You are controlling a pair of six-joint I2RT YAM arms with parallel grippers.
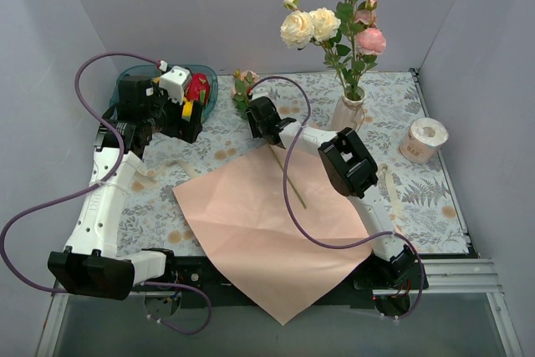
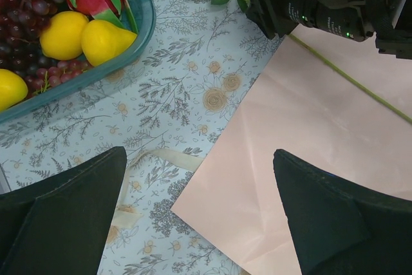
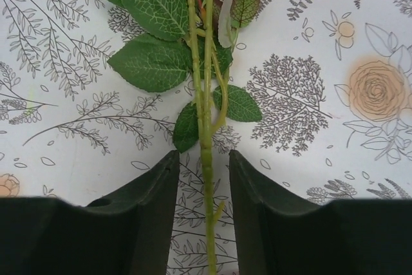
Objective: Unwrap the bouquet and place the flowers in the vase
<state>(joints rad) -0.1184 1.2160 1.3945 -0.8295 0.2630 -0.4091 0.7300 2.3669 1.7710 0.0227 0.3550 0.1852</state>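
From above: the off-white ceramic bottle vase (image 1: 349, 113) at the back holds several cream and pink roses (image 1: 322, 24). One last green-stemmed rose (image 1: 288, 178) lies across the pink-salmon paper sheet (image 1: 259, 232) on the bench.

Left wrist: the left gripper (image 2: 198, 154) gapes wide, empty.

Right wrist: the right gripper (image 3: 203, 156) straddles the stem, partly open, not yet pinching. Best to close squarely below the green leaves (image 3: 154, 62), then lift gently.

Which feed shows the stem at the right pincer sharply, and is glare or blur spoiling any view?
Right wrist: stem and leaves crisp, evenly lit; only the dark fingers lack detail. Left wrist: paper and cloth sharp, no glare, its fingers near-black. Top external: soft even light, faint shadows; stem thin but visible on the paper.
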